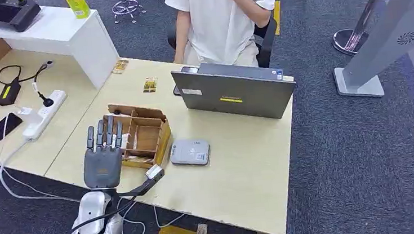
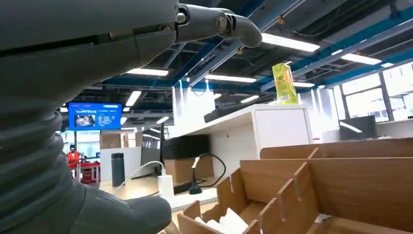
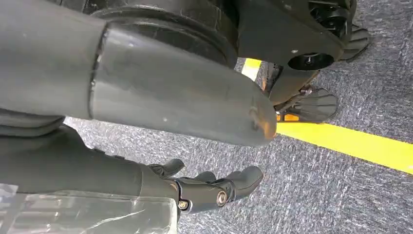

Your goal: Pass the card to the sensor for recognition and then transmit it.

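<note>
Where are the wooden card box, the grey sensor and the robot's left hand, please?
wooden card box (image 1: pixel 148 134), head view, on a middle divider.
grey sensor (image 1: pixel 190 152), head view, on its top face.
left hand (image 1: pixel 103 160), head view, on its back.

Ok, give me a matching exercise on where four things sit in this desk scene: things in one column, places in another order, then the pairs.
Things:
1. brown wooden divided box
2. flat grey card reader
3. grey open laptop
4. white power strip

Places:
A. on the lower side desk, with a black plug in it
B. in front of the seated person
C. under the left hand's fingertips
D. right beside the box, toward the laptop side

Pairs: 1-C, 2-D, 3-B, 4-A
</note>
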Available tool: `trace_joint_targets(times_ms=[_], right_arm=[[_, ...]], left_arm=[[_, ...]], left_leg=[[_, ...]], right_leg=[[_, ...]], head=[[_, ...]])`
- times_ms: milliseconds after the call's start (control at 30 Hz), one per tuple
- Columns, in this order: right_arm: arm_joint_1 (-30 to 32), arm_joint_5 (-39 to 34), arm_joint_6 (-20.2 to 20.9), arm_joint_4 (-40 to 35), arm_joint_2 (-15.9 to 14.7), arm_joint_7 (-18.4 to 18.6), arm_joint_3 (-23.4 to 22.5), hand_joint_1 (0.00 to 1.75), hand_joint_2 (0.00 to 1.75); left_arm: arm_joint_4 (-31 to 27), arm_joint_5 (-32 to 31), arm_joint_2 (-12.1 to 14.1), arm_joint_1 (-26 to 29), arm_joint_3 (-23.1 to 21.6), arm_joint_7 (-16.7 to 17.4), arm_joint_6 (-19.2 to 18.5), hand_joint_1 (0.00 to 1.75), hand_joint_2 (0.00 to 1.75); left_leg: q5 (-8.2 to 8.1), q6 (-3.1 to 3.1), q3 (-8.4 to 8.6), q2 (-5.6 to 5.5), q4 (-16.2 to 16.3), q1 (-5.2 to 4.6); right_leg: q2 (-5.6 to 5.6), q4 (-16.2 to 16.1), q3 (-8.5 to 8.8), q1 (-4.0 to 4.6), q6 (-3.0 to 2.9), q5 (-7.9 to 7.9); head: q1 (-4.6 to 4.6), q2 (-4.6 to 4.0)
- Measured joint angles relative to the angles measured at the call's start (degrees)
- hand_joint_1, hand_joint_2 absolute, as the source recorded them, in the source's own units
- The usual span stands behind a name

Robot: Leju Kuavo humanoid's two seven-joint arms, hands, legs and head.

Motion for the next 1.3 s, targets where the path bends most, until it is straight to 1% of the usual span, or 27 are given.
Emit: trace_joint_targets(times_ms=[633,700,800,1100,1133,1167,1200,1233,1267,1300], right_arm=[[0.0,0.2,0.0,0.1,-0.1,0.0,0.4,0.0,0.0],[0.0,0.0,0.0,0.1,-0.1,0.0,0.5,0.0,0.0],[0.0,-0.3,0.0,0.2,-0.1,0.0,0.5,0.0,0.0],[0.0,-0.4,0.0,0.2,-0.1,0.0,0.5,0.0,0.0],[0.0,-0.4,0.0,0.2,-0.1,0.0,0.5,0.0,0.0],[0.0,-0.4,0.0,0.2,-0.1,0.0,0.5,0.0,0.0],[0.0,-0.5,0.1,0.2,-0.1,0.0,0.6,0.0,0.0],[0.0,-0.5,0.2,0.2,-0.2,0.0,0.9,0.0,0.0],[-0.2,-0.4,0.4,0.2,-0.2,-0.1,1.5,0.0,0.0],[-0.2,-0.4,0.4,0.2,-0.2,-0.1,1.5,0.0,0.0]], left_arm=[[1.1,0.0,-1.0,-0.6,-0.3,-0.1,0.0,0.0,1.75],[1.4,0.0,-1.1,-0.7,-0.7,0.6,0.0,0.0,1.75],[2.0,0.0,-1.1,-0.8,-1.9,2.8,0.0,0.0,1.75],[2.1,0.0,-1.1,-0.8,-2.2,3.3,0.0,0.0,1.75],[2.4,0.0,-1.0,-0.8,-3.0,4.7,-0.2,0.0,1.75],[2.5,0.0,-1.0,-0.9,-3.2,5.1,-0.5,0.0,1.75],[3.1,0.0,-1.0,-1.1,-3.8,5.9,-2.1,0.0,1.75],[4.6,0.3,-0.9,-2.2,-4.4,5.3,-3.6,0.0,1.75],[8.3,2.0,-1.1,-4.3,-4.8,2.6,-3.5,0.0,1.75],[9.0,2.1,-1.4,-4.6,-4.8,2.3,-3.4,0.0,1.75]], left_leg=[[0.0,0.0,0.0,0.01,0.0,0.0],[0.0,0.0,0.0,0.01,0.0,0.0],[0.0,0.0,0.0,0.01,0.0,0.0],[0.0,0.0,-0.01,0.01,0.0,0.0],[0.0,0.0,-0.01,0.01,0.0,0.0],[0.0,0.0,-0.01,0.01,0.0,0.0],[0.0,0.0,0.0,0.01,0.0,0.0],[0.0,0.0,-0.01,0.01,0.0,0.0],[0.0,0.0,0.0,0.01,0.0,0.0],[0.0,0.0,-0.01,0.01,0.0,0.0]], right_leg=[[0.02,0.0,0.0,0.0,0.0,0.0],[0.01,0.0,0.0,0.0,0.0,0.0],[0.01,0.0,0.01,0.0,0.0,0.0],[0.01,0.0,0.0,0.0,0.0,0.0],[0.01,0.0,0.0,0.0,0.0,0.0],[0.01,0.0,0.0,0.0,0.0,0.0],[0.01,0.0,0.0,0.0,0.0,0.0],[0.01,0.0,0.0,0.0,0.0,0.0],[0.02,0.0,0.0,0.0,0.0,0.05],[0.02,0.0,0.0,0.0,0.0,0.05]], head=[[0.02,0.0],[0.02,-0.02],[0.0,0.0],[0.02,-0.02],[0.02,-0.02],[0.0,0.0],[0.0,-0.02],[0.0,-0.02],[0.0,-0.02],[0.0,-0.02]])
